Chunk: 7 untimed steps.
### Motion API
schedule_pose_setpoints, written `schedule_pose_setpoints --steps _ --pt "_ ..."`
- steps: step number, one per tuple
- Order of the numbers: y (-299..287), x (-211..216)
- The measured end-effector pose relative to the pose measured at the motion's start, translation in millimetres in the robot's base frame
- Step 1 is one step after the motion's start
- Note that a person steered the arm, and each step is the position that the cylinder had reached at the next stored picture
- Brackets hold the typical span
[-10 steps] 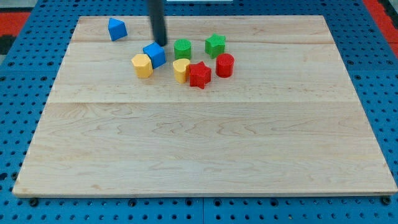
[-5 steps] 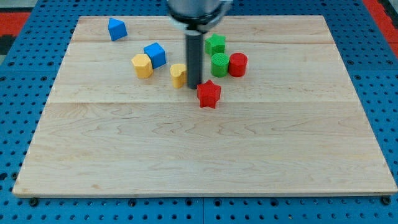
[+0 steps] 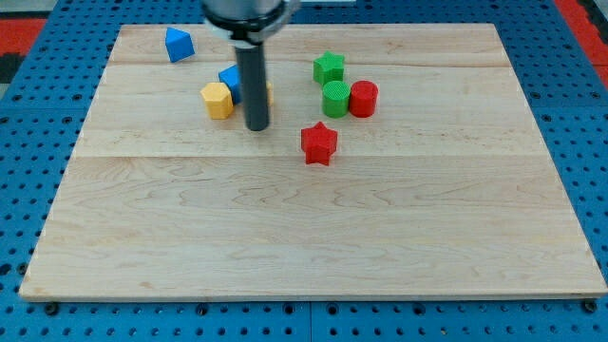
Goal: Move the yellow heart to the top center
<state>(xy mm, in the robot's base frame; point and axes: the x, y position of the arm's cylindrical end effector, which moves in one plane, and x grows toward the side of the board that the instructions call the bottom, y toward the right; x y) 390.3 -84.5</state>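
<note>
My tip (image 3: 256, 127) rests on the board, below the blue cube (image 3: 229, 77) and to the right of the yellow hexagonal block (image 3: 218, 100). The rod hides most of the yellow heart (image 3: 269, 95). Only a thin yellow edge of the heart shows at the rod's right side, beside the blue cube. The heart sits in the upper part of the board, left of centre.
A green star (image 3: 329, 67), a green cylinder (image 3: 335, 98) and a red cylinder (image 3: 363, 98) cluster right of the rod. A red star (image 3: 319, 142) lies below them. A blue block (image 3: 178, 44) sits near the wooden board's (image 3: 304, 237) top left corner.
My tip moved right among the blocks, then moved left. The green cylinder, red cylinder and red star shifted right. The yellow heart slid left towards the blue cube and is now behind the rod.
</note>
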Motion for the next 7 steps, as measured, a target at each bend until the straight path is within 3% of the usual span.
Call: schedule_pose_setpoints --steps 1,2,6,7 --pt "-6.6 -19.7" --pt "24.9 -25.5" --pt "59.8 -116.8" --pt "80.5 -119.4"
